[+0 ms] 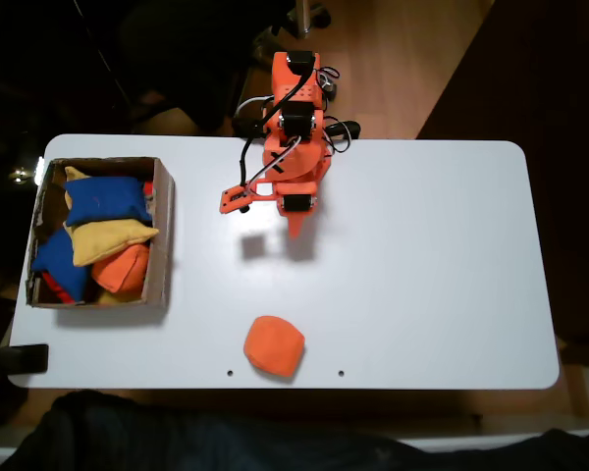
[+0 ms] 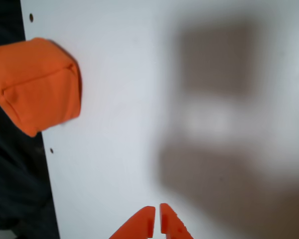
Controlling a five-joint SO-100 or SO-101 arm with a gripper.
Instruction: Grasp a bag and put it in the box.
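We are seeing a white table [image 1: 432, 265] lying over wooden floor [image 1: 402, 59] at top centre, darkness surrounding both sides.

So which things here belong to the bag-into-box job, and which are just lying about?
Belongs to the job:
- the bright orange bag, alone on the table near its front edge
- the cardboard box at the left in the fixed view
- the hand, empty

Just lying about:
- the blue beanbag, yellow beanbag and darker orange beanbag, already in the box
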